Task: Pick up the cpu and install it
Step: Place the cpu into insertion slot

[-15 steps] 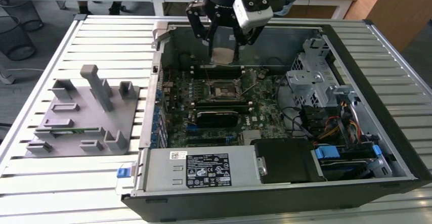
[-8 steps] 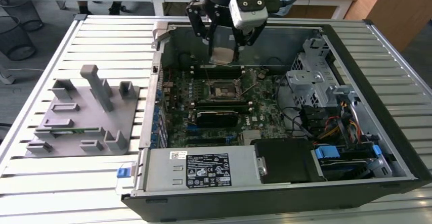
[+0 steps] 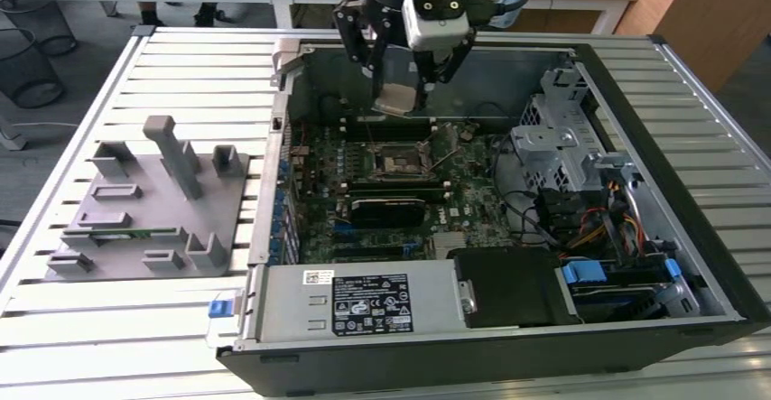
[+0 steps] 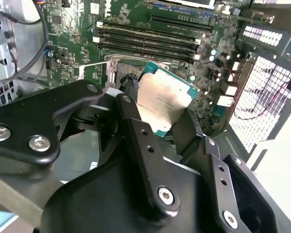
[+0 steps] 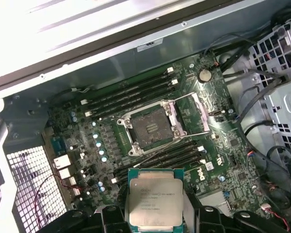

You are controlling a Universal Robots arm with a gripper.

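My gripper hangs over the far part of the open computer case and is shut on the cpu, a flat silver-topped square chip with a thin green edge. The black fingers clamp the cpu on two opposite sides in the second wrist view. In the first wrist view the cpu is held level above the motherboard. The socket lies open, its metal frame swung up to one side, and it sits a short way off from the chip. In the exterior view the socket is below and nearer than my gripper.
A grey tray of upright plastic blocks stands on the slatted table at the exterior view's left. Inside the case are memory slots, a drive cage, cables and the power supply.
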